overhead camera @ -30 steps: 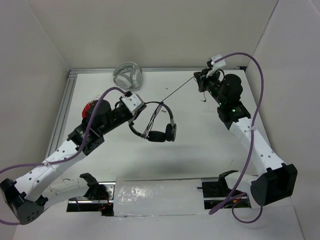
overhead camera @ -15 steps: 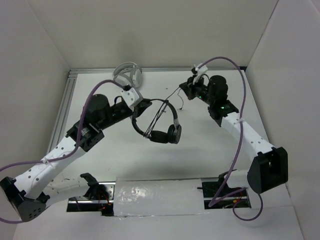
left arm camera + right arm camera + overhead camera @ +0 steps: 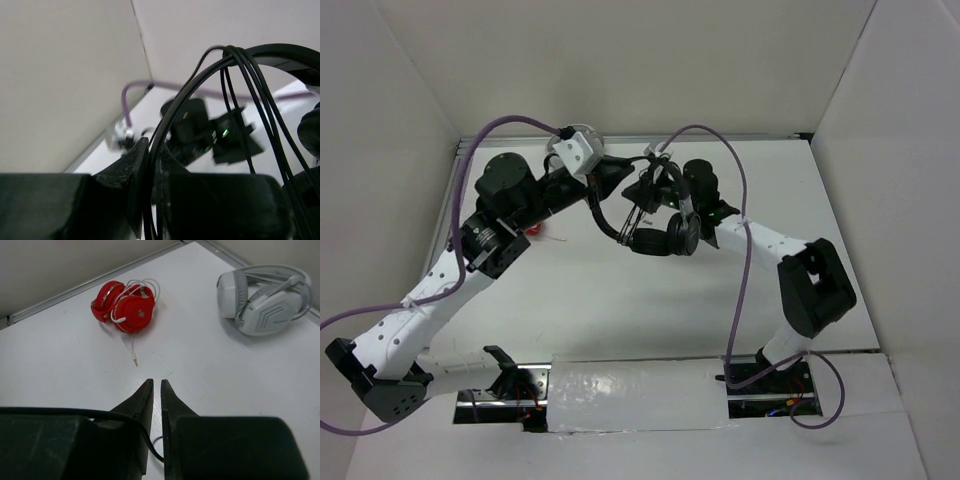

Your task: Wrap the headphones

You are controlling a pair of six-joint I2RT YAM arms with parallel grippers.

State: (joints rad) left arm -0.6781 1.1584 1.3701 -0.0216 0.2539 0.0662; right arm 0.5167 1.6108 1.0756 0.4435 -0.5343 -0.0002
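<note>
White-walled enclosure with a white table (image 3: 620, 300), seen from above, two robot arms reaching over it. Within the last second the right arm has swung in from the far right corner, where it held the cable (image 3: 235, 85) stretched taut. Its end effector (image 3: 652, 188) now sits well below the headphones (image 3: 655, 240), which the left arm has lifted toward the back. That long taut span is gone, which suggests another turn is under way and the wrapping is well along.

The left end effector (image 3: 152, 150) is pressed together on the thin black headband (image 3: 285, 52), holding the headphones in the air over the table's back half. Several cable strands loop across the headband, and round black ear pads (image 3: 680, 235) hang below.

The right end effector's fingers stand a narrow slit apart with the cable running down between them; whether they grip it is unclear. Red headphones (image 3: 125, 302) and white headphones (image 3: 265, 295) lie on the table beneath.
</note>
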